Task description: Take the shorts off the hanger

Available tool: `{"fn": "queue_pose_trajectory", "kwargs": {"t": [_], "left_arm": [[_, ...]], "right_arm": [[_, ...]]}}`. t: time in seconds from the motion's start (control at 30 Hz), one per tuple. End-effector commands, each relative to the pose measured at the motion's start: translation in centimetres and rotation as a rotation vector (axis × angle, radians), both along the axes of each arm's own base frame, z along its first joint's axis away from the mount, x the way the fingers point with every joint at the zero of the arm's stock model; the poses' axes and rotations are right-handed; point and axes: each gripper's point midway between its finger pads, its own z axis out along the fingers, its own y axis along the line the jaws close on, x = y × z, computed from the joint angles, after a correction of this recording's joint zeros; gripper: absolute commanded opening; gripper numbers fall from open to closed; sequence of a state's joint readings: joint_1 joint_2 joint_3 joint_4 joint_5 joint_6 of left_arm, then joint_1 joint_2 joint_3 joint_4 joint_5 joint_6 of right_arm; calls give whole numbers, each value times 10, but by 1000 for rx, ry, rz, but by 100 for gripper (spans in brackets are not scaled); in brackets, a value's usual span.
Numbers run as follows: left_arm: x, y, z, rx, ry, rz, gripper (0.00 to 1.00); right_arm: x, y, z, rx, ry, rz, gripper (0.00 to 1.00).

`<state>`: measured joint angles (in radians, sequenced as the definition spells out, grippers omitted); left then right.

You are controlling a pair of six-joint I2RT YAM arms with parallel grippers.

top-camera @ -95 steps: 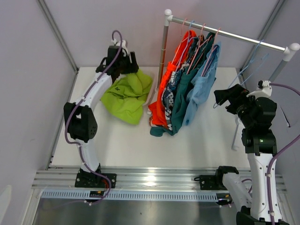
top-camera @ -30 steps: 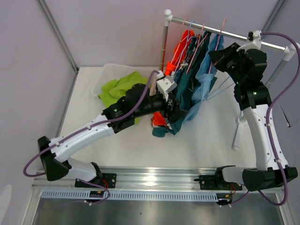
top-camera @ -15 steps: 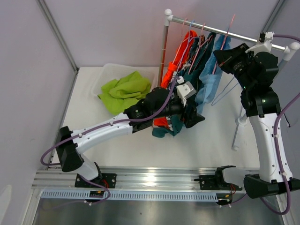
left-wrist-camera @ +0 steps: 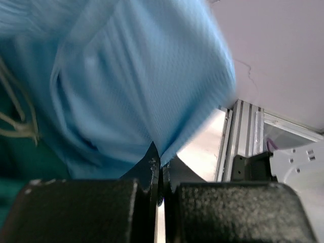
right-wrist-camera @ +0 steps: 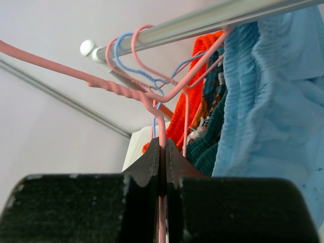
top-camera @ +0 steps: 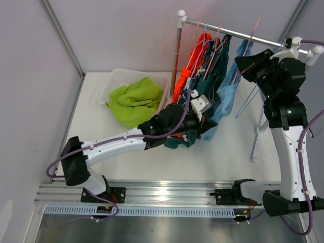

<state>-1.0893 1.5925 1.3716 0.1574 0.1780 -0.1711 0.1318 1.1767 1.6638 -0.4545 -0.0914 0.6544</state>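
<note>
1. The left gripper (left-wrist-camera: 161,169) has its jaws pressed together, pinching the lower edge of the light blue shorts (left-wrist-camera: 126,76). The cloth is drawn to a point between the tips.
2. The right gripper (right-wrist-camera: 162,149) has its jaws pressed together on the wire of a pink hanger (right-wrist-camera: 152,106), just under the rail (right-wrist-camera: 202,20). I cannot tell whether that hanger's hook rests on the rail.
3. The light blue shorts hang at the right end of the row, stretched between the two grippers.
4. The dark teal shorts (top-camera: 215,61), the print shorts (right-wrist-camera: 210,91) and the orange shorts (top-camera: 185,76) hang crowded on the same rail. They are just beside the light blue pair and touch it.
5. Obstruction: further pink and blue hanger hooks (right-wrist-camera: 126,43) cluster on the rail close to the held wire.
6. Obstruction: the left arm (top-camera: 116,144) reaches across the lower ends of the hanging garments.
7. The lime green shorts (top-camera: 134,101) lie crumpled in a clear tray (top-camera: 109,83) on the table (top-camera: 228,152). They are left of the rack post (top-camera: 177,50) and well apart from the rest.
</note>
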Motion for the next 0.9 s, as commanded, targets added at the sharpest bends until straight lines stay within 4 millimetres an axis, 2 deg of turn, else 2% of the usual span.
{"fn": "queue_pose_trajectory", "kwargs": {"t": [0.0,0.03,0.07,0.1,0.13,0.17,0.2,0.27,0.37,0.5,0.57,0.67,0.73,0.8,0.83,0.87], "left_arm": [[-36,28,21,-82,-7,9,0],[-45,34,-6,-38,12,9,0],[-49,39,-3,-48,6,26,0],[-64,39,-3,-53,5,9,0],[-70,44,2,-67,1,12,0],[-79,46,-15,-37,16,2,0],[-83,47,-17,-39,22,-4,0],[-86,46,-34,-21,39,-8,0],[-95,39,-51,15,37,-55,0],[-121,27,-81,107,9,-124,0],[-127,24,-88,123,14,-130,0],[-137,18,-87,112,7,-150,0],[-138,16,-89,121,11,-146,0],[-129,15,-88,118,15,-93,0],[-123,14,-92,140,21,-59,0],[-104,12,-80,132,14,37,0]], "right_arm": [[-14,-20,61,25,-183,-54,0],[-11,-23,60,23,-180,-63,0],[-8,-29,58,23,-174,-79,0],[-6,-31,58,22,-176,-84,0],[-3,-33,56,21,-171,-92,0],[-2,-36,57,21,-174,-102,0],[-1,-37,55,20,-171,-105,0],[2,-39,53,22,-163,-108,0],[5,-40,54,19,-167,-115,0],[12,-51,61,14,-159,-132,0],[15,-50,60,18,-152,-123,0],[17,-50,58,28,-149,-124,0],[19,-51,54,28,-138,-125,0],[16,-50,53,30,-132,-116,0],[15,-48,52,30,-128,-110,0],[13,-45,50,32,-118,-93,0]]}}
